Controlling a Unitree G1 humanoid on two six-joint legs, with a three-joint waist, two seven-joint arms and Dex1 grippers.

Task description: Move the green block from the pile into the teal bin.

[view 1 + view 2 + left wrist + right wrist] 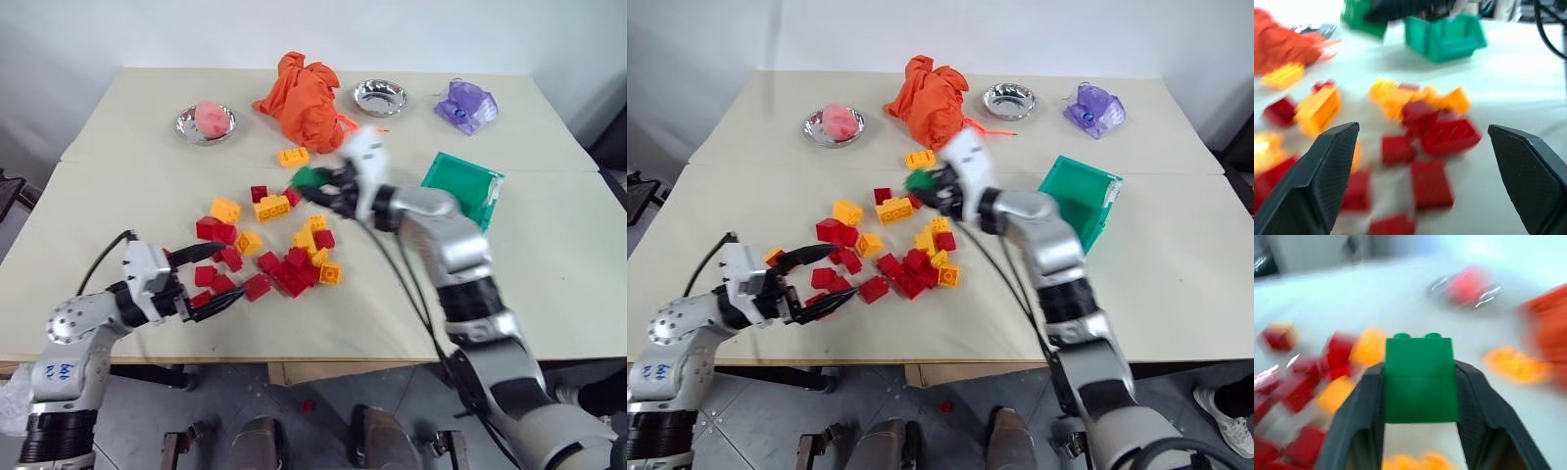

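The green block (1420, 379) is clamped between the two black fingers of my right gripper (315, 182), held in the air above the far edge of the pile (269, 250) of red, yellow and orange bricks. The teal bin (464, 186) stands upright on the table to the right of that gripper, a short way off. My left gripper (211, 279) hovers open at the near left edge of the pile with nothing between its fingers (1327, 176).
An orange cloth (302, 98) is bunched at the back of the table. Two silver bowls stand beside it, the left bowl (205, 122) holding something pink, the right bowl (380, 97) empty. A purple bag (465, 104) lies at the back right. One yellow brick (292, 156) sits apart.
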